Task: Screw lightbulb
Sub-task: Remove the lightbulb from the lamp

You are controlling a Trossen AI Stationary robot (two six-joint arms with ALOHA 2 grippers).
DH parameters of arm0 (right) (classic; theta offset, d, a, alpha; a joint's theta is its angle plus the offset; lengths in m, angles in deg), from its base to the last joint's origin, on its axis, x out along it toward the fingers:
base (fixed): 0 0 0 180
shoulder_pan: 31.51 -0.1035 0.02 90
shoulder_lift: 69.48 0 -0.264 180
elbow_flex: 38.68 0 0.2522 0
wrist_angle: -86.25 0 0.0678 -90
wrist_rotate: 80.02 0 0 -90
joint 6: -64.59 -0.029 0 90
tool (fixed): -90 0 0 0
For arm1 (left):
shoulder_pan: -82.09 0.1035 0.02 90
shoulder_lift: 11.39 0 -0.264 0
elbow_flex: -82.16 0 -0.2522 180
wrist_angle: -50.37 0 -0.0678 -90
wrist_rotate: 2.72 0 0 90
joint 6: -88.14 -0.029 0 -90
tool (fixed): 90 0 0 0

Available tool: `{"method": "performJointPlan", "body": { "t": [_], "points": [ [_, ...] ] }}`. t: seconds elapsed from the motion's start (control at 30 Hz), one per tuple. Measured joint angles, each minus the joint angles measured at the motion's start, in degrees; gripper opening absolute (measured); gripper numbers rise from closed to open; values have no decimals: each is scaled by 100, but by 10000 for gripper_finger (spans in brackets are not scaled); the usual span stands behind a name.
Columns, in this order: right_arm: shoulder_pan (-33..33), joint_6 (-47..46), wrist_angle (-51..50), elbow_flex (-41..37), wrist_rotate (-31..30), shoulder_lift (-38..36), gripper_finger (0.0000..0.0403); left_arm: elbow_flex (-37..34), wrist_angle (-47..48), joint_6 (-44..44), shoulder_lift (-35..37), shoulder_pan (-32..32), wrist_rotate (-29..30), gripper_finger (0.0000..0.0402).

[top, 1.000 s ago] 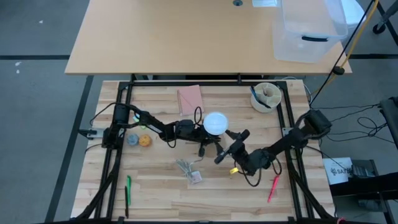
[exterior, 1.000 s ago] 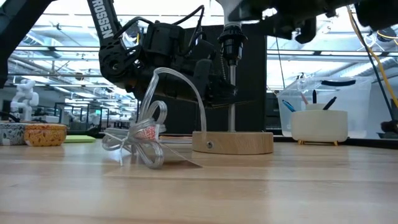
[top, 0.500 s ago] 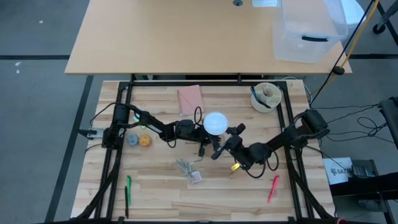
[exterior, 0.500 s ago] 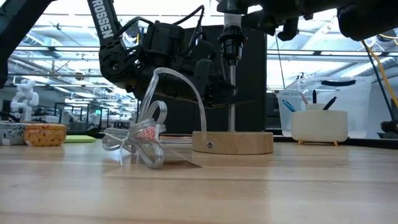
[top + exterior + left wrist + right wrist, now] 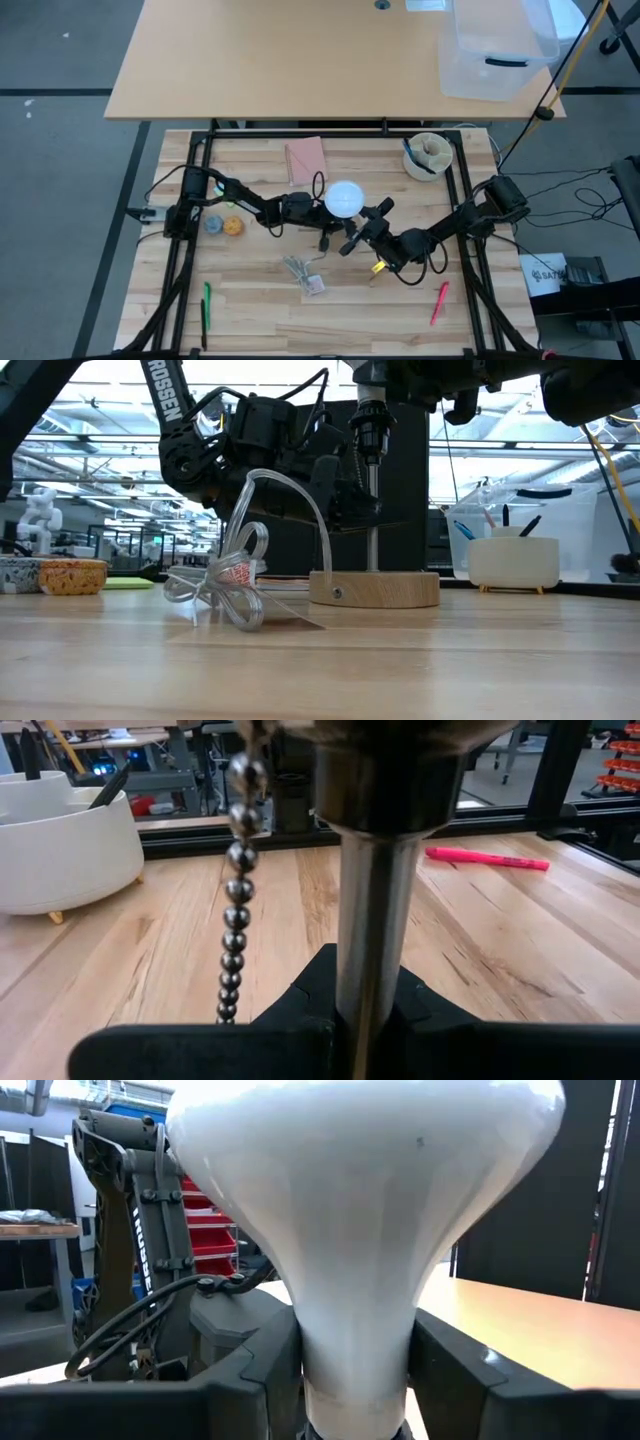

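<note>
The white lightbulb (image 5: 345, 197) stands dome up on top of the lamp's black socket (image 5: 368, 430). The socket sits on a metal post (image 5: 372, 520) rising from a round wooden base (image 5: 375, 588). In the right wrist view the bulb (image 5: 360, 1190) fills the picture. My right gripper (image 5: 358, 222) reaches in from the right, shut on the bulb's neck. My left gripper (image 5: 312, 210) comes from the left, shut on the post (image 5: 365, 920). A bead chain (image 5: 235, 890) hangs beside the post. My left gripper pinches the lamp's metal post (image 5: 362, 990) between its two fingers, well below the socket. The fingers come level from the table's left and lie across the upright post. My right gripper pinches the bulb's narrow neck (image 5: 355, 1350) between its two fingers (image 5: 265, 1365), just above the screw base. The fingers come level from the table's near right. The bulb stays upright on the socket.
The lamp's bundled clear cord (image 5: 305, 272) lies near the lamp toward the front. A white bowl with pens (image 5: 427, 155), a pink pad (image 5: 305, 155), two small bowls (image 5: 222, 225), a green pen (image 5: 206, 302) and a pink marker (image 5: 438, 302) lie around.
My right gripper has moved toward the table's left and far edge, in under the bulb's dome, and now has its fingers on either side of the neck. The lamp, the bulb and my left gripper have kept still.
</note>
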Motion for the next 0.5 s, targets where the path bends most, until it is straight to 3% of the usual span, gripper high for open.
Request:
{"method": "performJointPlan", "body": {
  "t": [0.27, 0.5],
  "points": [
    [-17, 74, -11, 4, 37, -2, 146, 11, 112, -130, 9, 32, -368, 24],
    [-57, 114, -106, 11, 85, -7, 145, 9, 156, -197, 9, 142, -1211, 24]
  ]
}}
